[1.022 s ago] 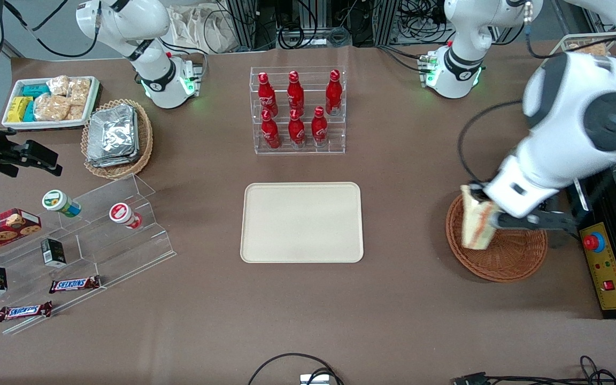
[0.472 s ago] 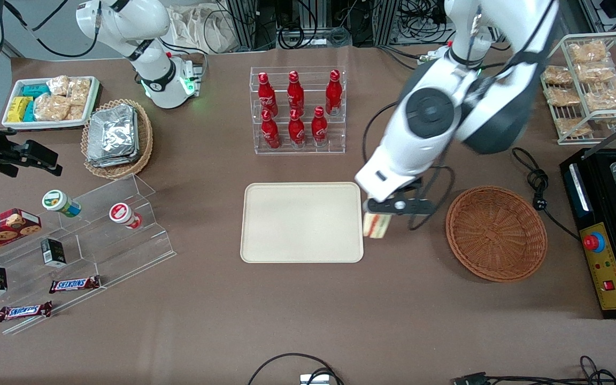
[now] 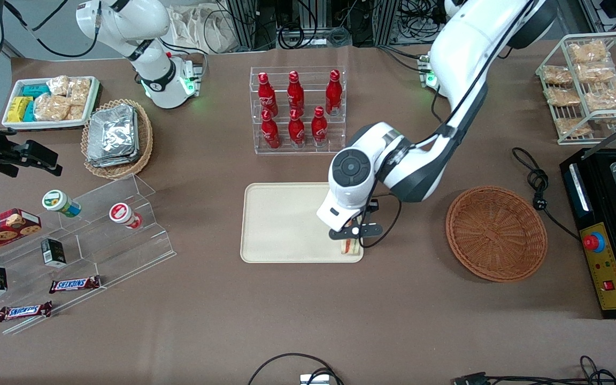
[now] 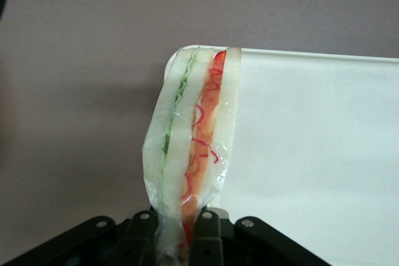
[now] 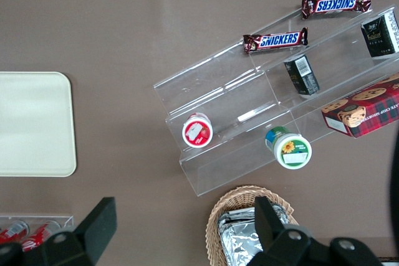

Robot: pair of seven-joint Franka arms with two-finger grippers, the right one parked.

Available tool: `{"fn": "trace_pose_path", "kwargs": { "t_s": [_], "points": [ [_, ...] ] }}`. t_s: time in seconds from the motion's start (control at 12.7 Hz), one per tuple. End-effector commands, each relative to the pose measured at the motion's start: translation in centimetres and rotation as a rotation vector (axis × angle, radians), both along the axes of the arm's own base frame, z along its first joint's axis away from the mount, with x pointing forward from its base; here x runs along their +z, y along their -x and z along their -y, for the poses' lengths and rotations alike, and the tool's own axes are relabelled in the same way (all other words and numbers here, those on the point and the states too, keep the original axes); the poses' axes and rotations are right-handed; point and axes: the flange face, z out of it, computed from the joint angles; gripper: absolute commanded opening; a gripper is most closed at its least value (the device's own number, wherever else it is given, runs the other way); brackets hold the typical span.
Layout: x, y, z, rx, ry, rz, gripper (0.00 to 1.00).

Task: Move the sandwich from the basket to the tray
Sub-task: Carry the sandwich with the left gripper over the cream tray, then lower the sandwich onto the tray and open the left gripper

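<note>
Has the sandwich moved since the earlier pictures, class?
Yes. Held in the gripper, the sandwich has gone from the basket toward the parked arm's end, and is now over the tray at its corner nearest the basket.

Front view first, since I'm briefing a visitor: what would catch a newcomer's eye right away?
The working arm's gripper, shut on a plastic-wrapped sandwich, hangs over the corner of the cream tray nearest the front camera, toward the working arm's end. The reddish-brown wicker basket beside the tray sits empty. Red bottles in a clear rack stand farther from the camera than the tray.
</note>
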Motion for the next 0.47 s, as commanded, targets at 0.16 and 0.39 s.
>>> {"fn": "trace_pose_path", "kwargs": {
  "t_s": [0.16, 0.39],
  "points": [
    [-3.4, 0.3, 1.1, 0.003, -0.012, -0.008, 0.0],
    [-4.8, 0.5, 1.1, 0.003, -0.02, -0.024, 0.03]
  ]
}}
